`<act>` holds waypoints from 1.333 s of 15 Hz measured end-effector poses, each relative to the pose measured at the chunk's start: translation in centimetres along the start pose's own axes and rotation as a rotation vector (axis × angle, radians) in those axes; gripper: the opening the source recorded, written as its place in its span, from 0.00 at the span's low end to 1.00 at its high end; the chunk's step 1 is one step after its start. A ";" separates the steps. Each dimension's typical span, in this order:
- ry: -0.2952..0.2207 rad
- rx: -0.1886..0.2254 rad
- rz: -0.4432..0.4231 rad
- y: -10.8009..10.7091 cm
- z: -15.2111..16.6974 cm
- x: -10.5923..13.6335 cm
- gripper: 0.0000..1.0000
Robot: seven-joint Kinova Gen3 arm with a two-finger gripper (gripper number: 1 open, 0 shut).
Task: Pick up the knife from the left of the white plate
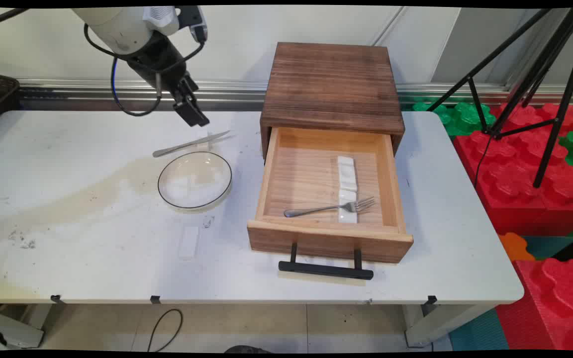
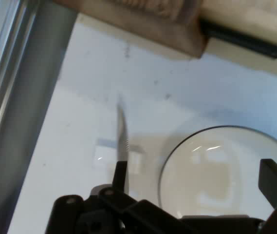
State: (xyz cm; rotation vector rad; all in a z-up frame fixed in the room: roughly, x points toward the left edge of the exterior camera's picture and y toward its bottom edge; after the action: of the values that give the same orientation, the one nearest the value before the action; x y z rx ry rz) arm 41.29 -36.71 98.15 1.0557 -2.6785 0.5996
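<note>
Jaws wide apart, nothing between them; black two-finger gripper (image 1: 199, 119) (image 2: 196, 168) hangs empty above far-left part of white table (image 1: 67, 214), tilted down toward tabletop.

Nearest thing: silver table knife (image 1: 192, 143) (image 2: 122, 136), flat on table just below fingertips, no contact. Blade end lies across small white block (image 1: 206, 135) (image 2: 110, 152) in hand view. Just beside knife on near side: round clear glass plate w/ dark rim (image 1: 159, 186) (image 2: 216, 128), nothing seen in it.

Right of plate: dark brown wooden box (image 1: 331, 84) w/ light wood drawer (image 1: 266, 174) pulled open, black bar handle (image 1: 325, 269) facing cam. In drawer: silver fork (image 1: 326, 209) lying crosswise, tines over a white segmented strip (image 1: 347, 171). Second small white block (image 1: 188, 242) on table nearer cam, apart from plate. Well off to right, beyond table: black tripod (image 1: 540, 74) over red foam blocks (image 1: 530, 169).

Hard to tell: knife handle end hidden behind gripper linkage in hand view; plate's lower edge cut off there too. White blocks low-contrast vs table, material unclear. Whether knife blade rests on or just above block: can't tell for sure.
</note>
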 end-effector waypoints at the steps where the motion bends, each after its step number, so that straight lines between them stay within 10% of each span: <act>1: -0.009 0.008 -0.004 -0.8 0.4 -0.3 1.00; 20: -0.175 0.003 -0.003 -10.5 9.4 -5.9 1.00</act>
State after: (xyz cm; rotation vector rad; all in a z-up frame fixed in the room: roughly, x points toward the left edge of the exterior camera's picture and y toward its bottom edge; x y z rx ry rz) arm 52.44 -44.28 90.91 1.1629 -2.8240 0.5345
